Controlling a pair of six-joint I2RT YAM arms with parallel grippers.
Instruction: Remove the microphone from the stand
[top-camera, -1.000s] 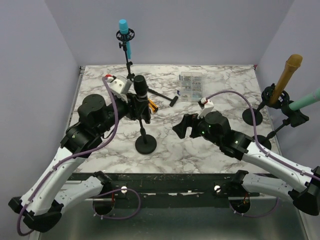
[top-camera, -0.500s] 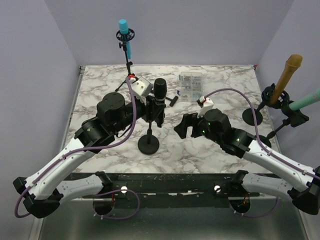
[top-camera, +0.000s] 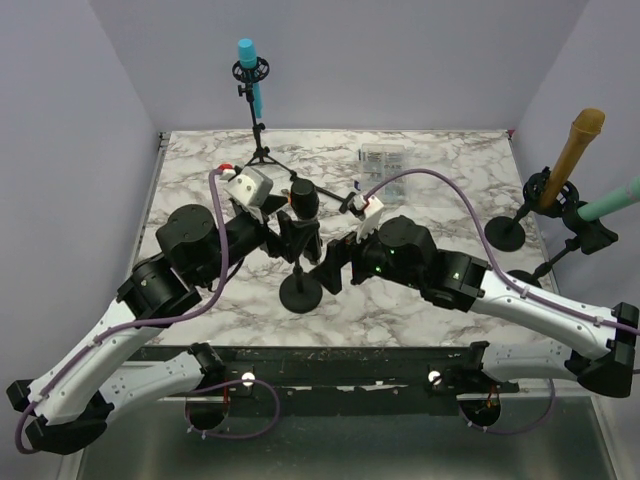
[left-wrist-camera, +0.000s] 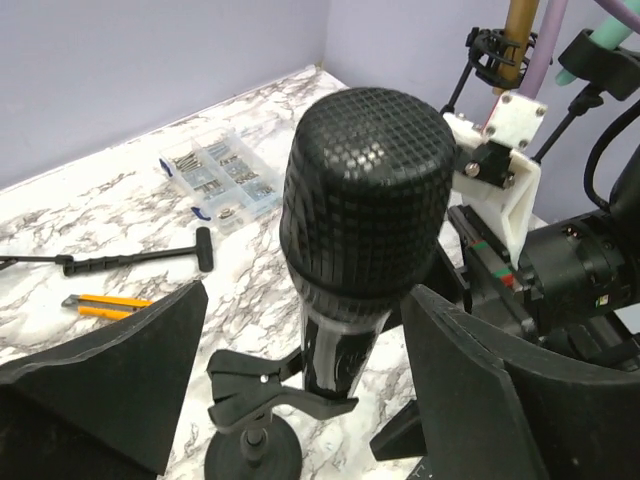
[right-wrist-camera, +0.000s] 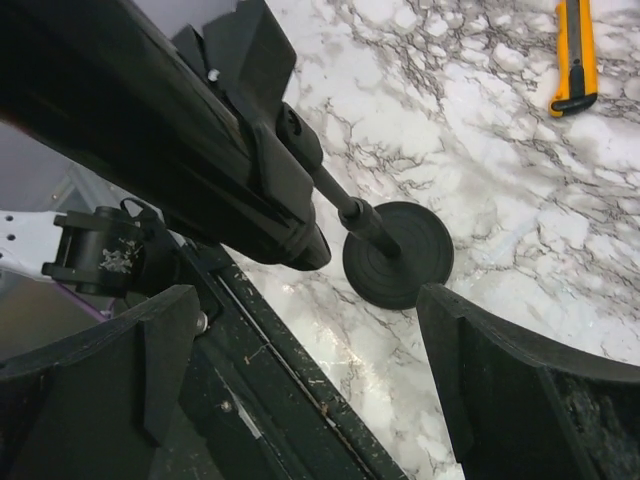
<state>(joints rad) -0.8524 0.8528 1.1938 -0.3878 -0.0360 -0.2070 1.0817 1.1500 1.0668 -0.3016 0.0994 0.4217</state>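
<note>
Black and mesh-headed, the microphone (left-wrist-camera: 365, 200) sits head-up in the clip of its stand (top-camera: 300, 293) near the middle of the marble table (top-camera: 450, 170). The left arm bends up at the elbow and reaches right, and the left gripper (left-wrist-camera: 305, 295) straddles the microphone body, its fingers parted with a gap on each side. The right arm stretches low from the right, the right gripper (right-wrist-camera: 308, 298) spread wide just beside the stand's pole, holding nothing
</note>
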